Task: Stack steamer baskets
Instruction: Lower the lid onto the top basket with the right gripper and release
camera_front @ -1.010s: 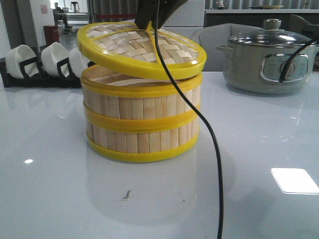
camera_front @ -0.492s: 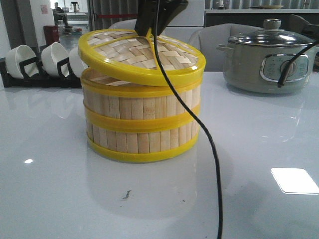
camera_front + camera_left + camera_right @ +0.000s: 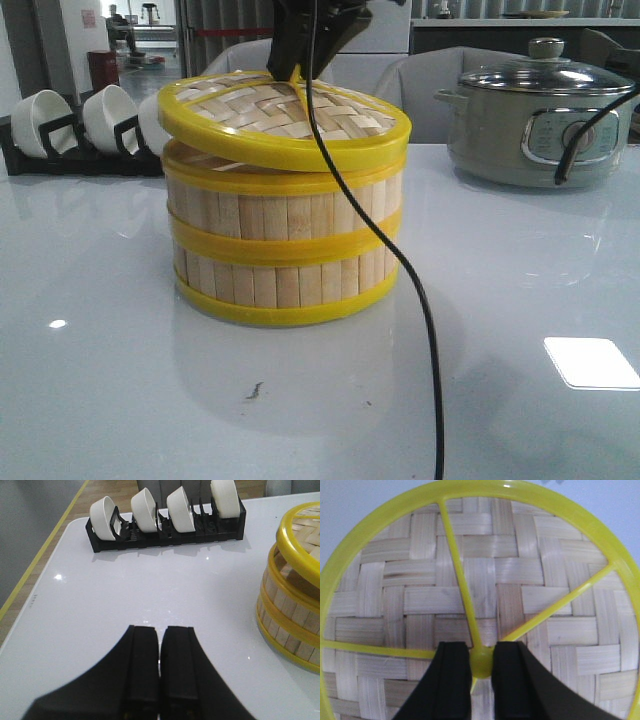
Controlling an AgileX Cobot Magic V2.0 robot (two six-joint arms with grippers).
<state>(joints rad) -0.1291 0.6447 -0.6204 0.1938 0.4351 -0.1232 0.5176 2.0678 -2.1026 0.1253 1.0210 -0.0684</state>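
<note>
Worktop point(image 3: 120, 400), near edge bare. Steamer baskets point(image 3: 285, 250) at centre, one stacked squarely on other: stacking itself looks done. Lid point(image 3: 285, 120) tilted on top basket, low at 3 o'clock, raised at 9; seating left. Right end effector point(image 3: 481, 662) pinching lid knob point(image 3: 481, 661). Left end effector point(image 3: 160, 670) closed, empty, at 9 o'clock side. Bowl rack point(image 3: 80, 130) at 10 o'clock, electric pot point(image 3: 540, 120) at 2, far.

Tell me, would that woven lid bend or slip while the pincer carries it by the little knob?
The lid probably stays stiff: yellow spokes and a rim brace the weave. It looks light, being thin bamboo. The right pincer pinches only the small smooth knob, so it might swing; it hangs tilted over the baskets.
</note>
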